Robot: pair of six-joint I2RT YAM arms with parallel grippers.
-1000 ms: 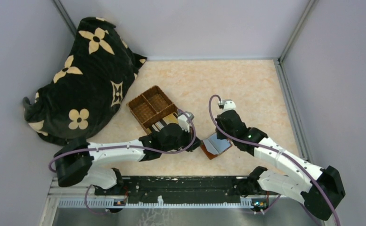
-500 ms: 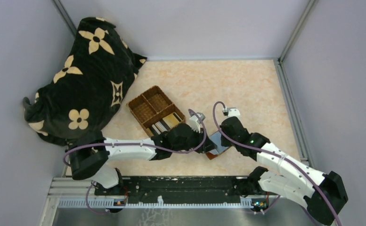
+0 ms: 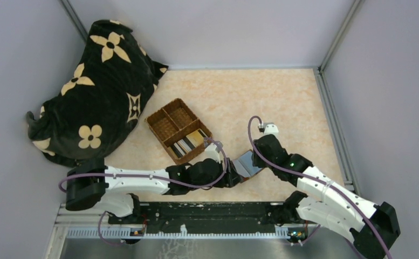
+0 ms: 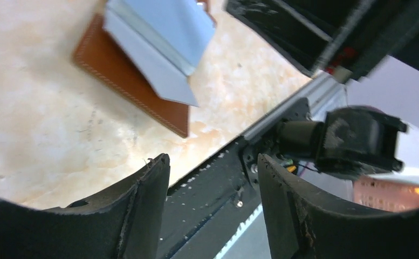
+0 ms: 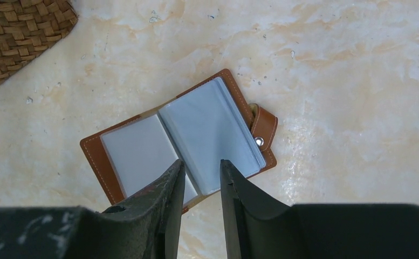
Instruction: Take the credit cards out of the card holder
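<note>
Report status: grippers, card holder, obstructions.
Left gripper open, empty, beside the card holder. Right gripper narrowly open, directly above it. Holder lies open on the table. Nothing blocking it.

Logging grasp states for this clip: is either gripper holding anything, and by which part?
Left gripper is open and empty. Right gripper sits narrowly apart over the card holder and its inner sleeves; a hold cannot be told.
</note>
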